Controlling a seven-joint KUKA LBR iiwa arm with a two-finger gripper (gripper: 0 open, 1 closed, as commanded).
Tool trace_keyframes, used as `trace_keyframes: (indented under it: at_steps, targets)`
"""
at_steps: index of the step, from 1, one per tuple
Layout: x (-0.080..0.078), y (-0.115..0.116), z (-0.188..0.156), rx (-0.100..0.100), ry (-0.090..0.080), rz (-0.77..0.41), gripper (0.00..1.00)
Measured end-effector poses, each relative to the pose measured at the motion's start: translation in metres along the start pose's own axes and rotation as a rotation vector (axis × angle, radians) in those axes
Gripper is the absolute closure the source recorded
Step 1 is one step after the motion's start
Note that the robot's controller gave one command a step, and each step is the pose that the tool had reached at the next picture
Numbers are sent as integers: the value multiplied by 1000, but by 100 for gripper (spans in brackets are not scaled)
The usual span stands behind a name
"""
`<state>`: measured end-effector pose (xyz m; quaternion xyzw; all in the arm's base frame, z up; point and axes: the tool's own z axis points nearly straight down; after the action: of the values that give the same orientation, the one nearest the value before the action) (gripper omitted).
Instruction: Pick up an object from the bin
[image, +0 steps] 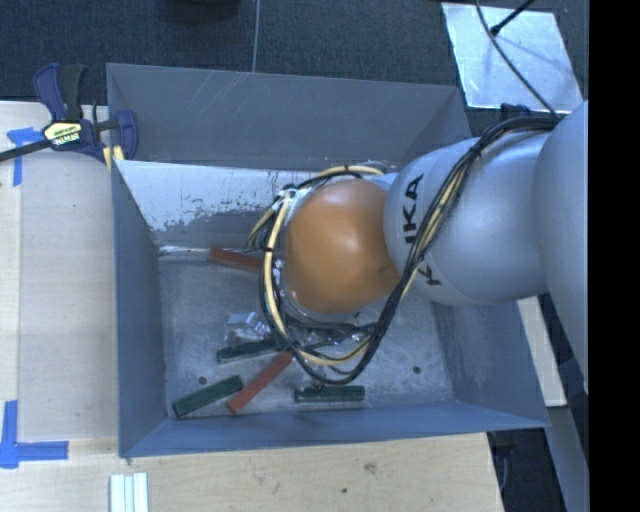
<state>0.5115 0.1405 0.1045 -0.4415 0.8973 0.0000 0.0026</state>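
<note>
The dark body of my gripper shows just under the arm's orange cover, low over the middle of the bin floor. Right beside it on the left lie a crumpled silvery scrap and a dark green bar. A reddish-brown bar slants toward the bin's front, its upper end reaching under the gripper. In front of the gripper, a green bar rests flat along the front wall.
Another green bar lies at the front left corner, and a reddish-brown stick lies against the back wall. The arm with its orange cover and cables hides the bin's middle and right. Bare floor shows at the left and far right.
</note>
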Motion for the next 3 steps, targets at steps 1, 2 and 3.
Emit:
trace_keyframes:
  at_steps: [1,2,3]
  targets:
    - [1,-11,32,1,-2,-221,0]
    - [0,-11,31,0,-3,-217,0]
    - [-1,-11,30,0,-3,-215,100]
